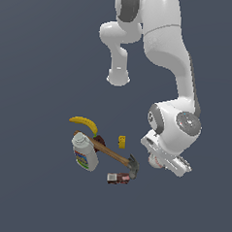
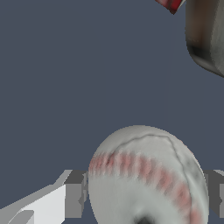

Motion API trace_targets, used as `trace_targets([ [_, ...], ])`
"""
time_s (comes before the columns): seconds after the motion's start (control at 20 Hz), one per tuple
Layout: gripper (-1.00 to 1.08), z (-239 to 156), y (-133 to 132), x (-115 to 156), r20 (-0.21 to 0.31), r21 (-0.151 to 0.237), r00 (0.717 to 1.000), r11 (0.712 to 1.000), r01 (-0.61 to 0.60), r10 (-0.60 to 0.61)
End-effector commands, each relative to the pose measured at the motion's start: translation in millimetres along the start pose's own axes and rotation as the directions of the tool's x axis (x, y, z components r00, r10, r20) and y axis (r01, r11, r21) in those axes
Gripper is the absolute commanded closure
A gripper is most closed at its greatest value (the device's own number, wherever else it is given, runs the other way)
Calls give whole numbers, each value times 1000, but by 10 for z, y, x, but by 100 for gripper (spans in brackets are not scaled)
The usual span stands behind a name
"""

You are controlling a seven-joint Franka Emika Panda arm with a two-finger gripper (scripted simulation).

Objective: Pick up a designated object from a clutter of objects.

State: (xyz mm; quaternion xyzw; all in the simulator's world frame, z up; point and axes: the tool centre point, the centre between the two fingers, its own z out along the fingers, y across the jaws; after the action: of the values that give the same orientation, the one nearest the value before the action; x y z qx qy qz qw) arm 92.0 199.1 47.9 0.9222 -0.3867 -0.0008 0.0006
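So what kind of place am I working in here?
A bare simulated test scene, it seems: a flat grey floor with no walls or furniture, and loose items like a hammer, banana and baseball.

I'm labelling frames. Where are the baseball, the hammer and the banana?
baseball (image 2: pixel 146 179): wrist view, on its red-stitched front.
hammer (image 1: pixel 108 152): exterior view, on the middle of its wooden handle.
banana (image 1: pixel 84 123): exterior view, on its curved yellow middle.

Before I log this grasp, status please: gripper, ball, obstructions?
Gripper low, fingers flanking the baseball; contact unclear. Hammer head close beside it, not between. Bottle and banana well off.
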Motion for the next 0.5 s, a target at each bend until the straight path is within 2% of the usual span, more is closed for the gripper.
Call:
trace_targets([
  [0.0,108,-33,15,17,-1,2,1000,1000,0,0],
  [0.45,108,-355,271,174,-1,2,1000,1000,0,0],
])
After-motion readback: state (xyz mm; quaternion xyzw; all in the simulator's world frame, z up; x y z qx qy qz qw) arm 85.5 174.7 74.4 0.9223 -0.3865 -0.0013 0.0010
